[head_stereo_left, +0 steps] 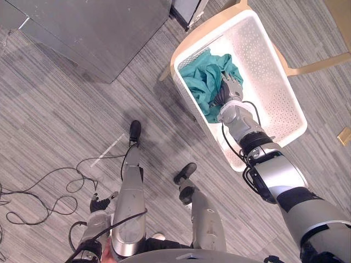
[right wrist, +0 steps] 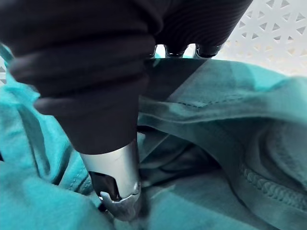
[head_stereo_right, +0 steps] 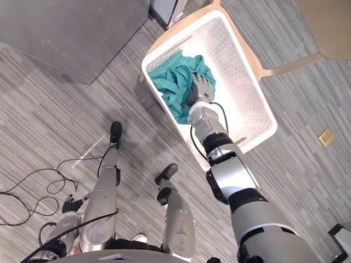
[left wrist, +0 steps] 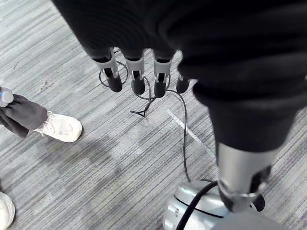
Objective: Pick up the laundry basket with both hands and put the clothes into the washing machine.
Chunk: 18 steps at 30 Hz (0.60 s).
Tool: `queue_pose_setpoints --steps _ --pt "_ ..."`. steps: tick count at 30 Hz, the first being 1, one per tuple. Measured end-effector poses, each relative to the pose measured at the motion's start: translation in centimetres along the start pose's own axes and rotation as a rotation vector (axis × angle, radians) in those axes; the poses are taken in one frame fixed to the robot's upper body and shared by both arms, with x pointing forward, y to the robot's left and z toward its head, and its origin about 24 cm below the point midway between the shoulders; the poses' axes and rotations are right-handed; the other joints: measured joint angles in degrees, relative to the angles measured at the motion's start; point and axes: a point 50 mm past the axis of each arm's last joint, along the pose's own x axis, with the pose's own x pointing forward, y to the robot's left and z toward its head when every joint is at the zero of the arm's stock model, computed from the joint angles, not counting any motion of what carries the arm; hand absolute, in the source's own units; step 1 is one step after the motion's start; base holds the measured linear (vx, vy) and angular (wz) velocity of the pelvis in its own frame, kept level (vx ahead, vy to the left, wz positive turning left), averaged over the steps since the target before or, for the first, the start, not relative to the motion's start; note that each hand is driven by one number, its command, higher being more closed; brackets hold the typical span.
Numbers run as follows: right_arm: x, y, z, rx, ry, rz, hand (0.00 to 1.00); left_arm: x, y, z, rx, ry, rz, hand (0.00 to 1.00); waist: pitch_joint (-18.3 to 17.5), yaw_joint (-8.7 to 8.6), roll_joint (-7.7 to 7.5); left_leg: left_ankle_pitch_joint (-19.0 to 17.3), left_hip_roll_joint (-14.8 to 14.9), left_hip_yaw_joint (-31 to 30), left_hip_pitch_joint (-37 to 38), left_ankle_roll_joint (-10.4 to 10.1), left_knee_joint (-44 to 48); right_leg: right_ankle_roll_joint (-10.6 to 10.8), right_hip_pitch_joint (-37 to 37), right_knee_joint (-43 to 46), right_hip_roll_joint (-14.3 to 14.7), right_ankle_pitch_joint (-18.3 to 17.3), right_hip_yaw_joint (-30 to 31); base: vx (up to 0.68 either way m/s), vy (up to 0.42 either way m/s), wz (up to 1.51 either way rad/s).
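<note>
A white perforated laundry basket (head_stereo_left: 274, 71) stands on a light wooden chair (head_stereo_left: 310, 68). Teal clothes (head_stereo_left: 200, 82) are bunched at its far-left end. My right hand (head_stereo_left: 230, 87) reaches into the basket and lies on top of the clothes, fingers extended. In the right wrist view its thumb (right wrist: 117, 177) sinks into the teal cloth (right wrist: 240, 143) and a fold lies between the thumb and the fingertips (right wrist: 211, 49). My left hand (head_stereo_left: 100, 204) hangs low at my side, away from the basket, with relaxed straight fingers (left wrist: 136, 76) and nothing in it.
A large grey cabinet-like box (head_stereo_left: 98, 27) stands on the striped grey carpet to the upper left of the basket. A person's white shoe (left wrist: 62, 127) and dark trouser leg (left wrist: 19, 115) show close to my left hand.
</note>
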Motion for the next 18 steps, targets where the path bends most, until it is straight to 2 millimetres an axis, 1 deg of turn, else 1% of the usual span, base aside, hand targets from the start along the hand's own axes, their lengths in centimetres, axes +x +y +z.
queue_pose_setpoints --steps 4,5,9,12,15,18 --pt "0.2 -0.3 -0.1 0.014 0.015 -0.007 0.00 0.0 -0.2 0.0 -0.009 0.006 -0.007 0.00 0.20 0.08 0.38 -0.04 0.01 -0.06 -0.01 -0.04 0.00 -0.01 0.00 0.01 0.01 -0.01 -0.01 0.00 0.000 0.00" --pt "0.2 -0.4 -0.2 0.022 0.020 -0.010 1.00 0.0 -0.3 0.1 -0.007 0.004 -0.009 0.00 0.21 0.19 0.39 -0.05 -0.01 -0.08 -0.03 -0.06 0.00 -0.01 0.01 -0.01 0.01 -0.01 -0.03 0.00 0.000 0.00" --pt "0.3 -0.6 -0.2 0.027 0.024 -0.030 1.00 0.0 -0.3 0.1 -0.005 0.002 -0.011 0.00 0.22 0.33 0.45 -0.05 -0.06 -0.13 -0.10 -0.06 0.00 -0.02 -0.01 -0.08 0.01 -0.01 -0.06 0.00 0.000 0.00" --pt "0.3 -1.0 -0.6 0.057 0.045 -0.051 1.00 0.0 -0.4 0.1 -0.011 0.006 -0.012 0.00 0.19 0.42 0.54 -0.05 -0.08 -0.15 -0.20 -0.05 0.00 -0.01 -0.09 -0.10 0.02 0.00 -0.09 0.00 0.000 0.00" --pt "0.3 -1.1 -0.6 0.085 0.053 -0.063 1.00 0.0 -0.4 0.1 -0.018 0.008 -0.012 0.00 0.19 0.48 0.55 -0.04 -0.14 -0.17 -0.30 -0.05 0.00 0.01 -0.16 -0.16 0.01 0.01 -0.11 0.00 0.000 0.00" --pt "0.4 -1.3 -0.8 0.177 0.077 -0.072 1.00 0.0 -0.5 0.1 -0.019 0.008 -0.014 0.00 0.18 0.60 0.58 -0.04 -0.14 -0.18 -0.29 -0.05 0.01 0.01 -0.15 -0.16 0.01 0.01 -0.11 0.00 0.000 0.00"
